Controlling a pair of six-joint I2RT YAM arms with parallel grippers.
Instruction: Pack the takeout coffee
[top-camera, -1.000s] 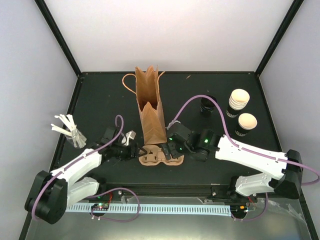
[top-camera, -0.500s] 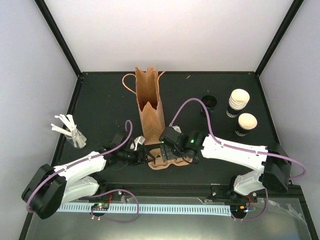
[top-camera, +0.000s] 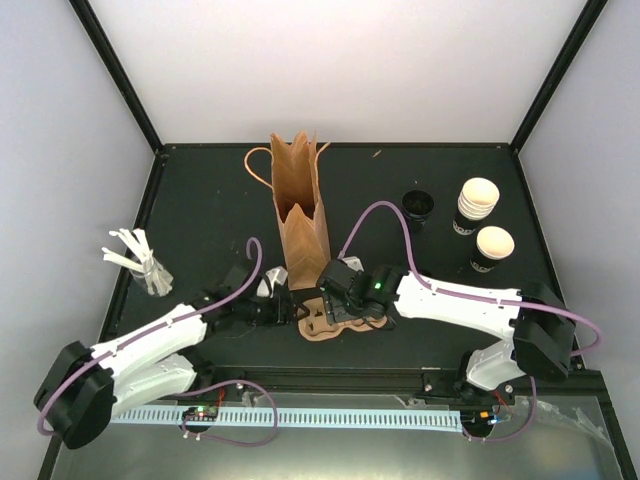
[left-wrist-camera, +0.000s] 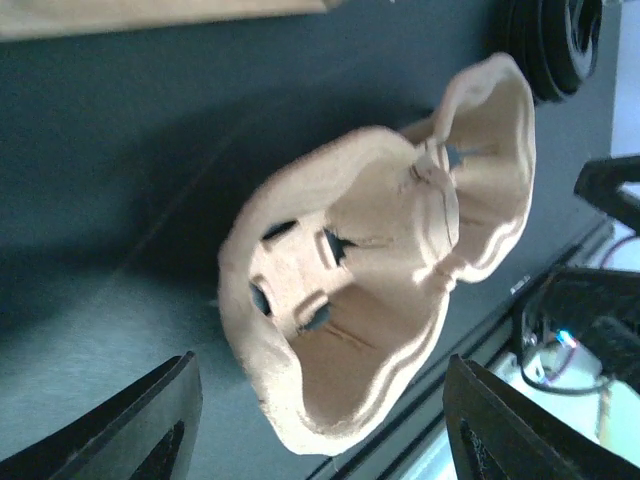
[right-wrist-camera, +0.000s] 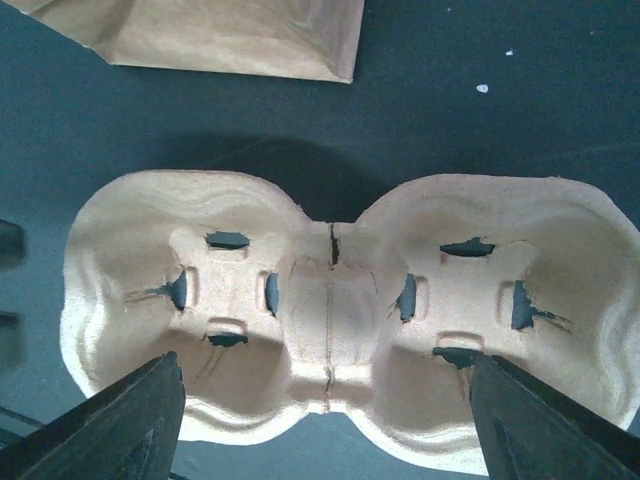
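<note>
**Entry: pulp carrier, both grippers poised**

The left gripper (left-wrist-camera: 320, 365) and right gripper (right-wrist-camera: 325, 365) hung spread-jawed over the tan moulded-pulp two-cup carrier (right-wrist-camera: 330, 310), grasping nothing. The small black paper coffee cup with a cream inside (top-camera: 493, 248) stood well apart, far right. Hazard: both grips closing at once might tear the carrier's split centre seam.

Rough moulded-pulp cup carrier (right-wrist-camera: 330, 340), matt dark table (right-wrist-camera: 500, 100), kraft-paper bag (top-camera: 300, 205)
</note>
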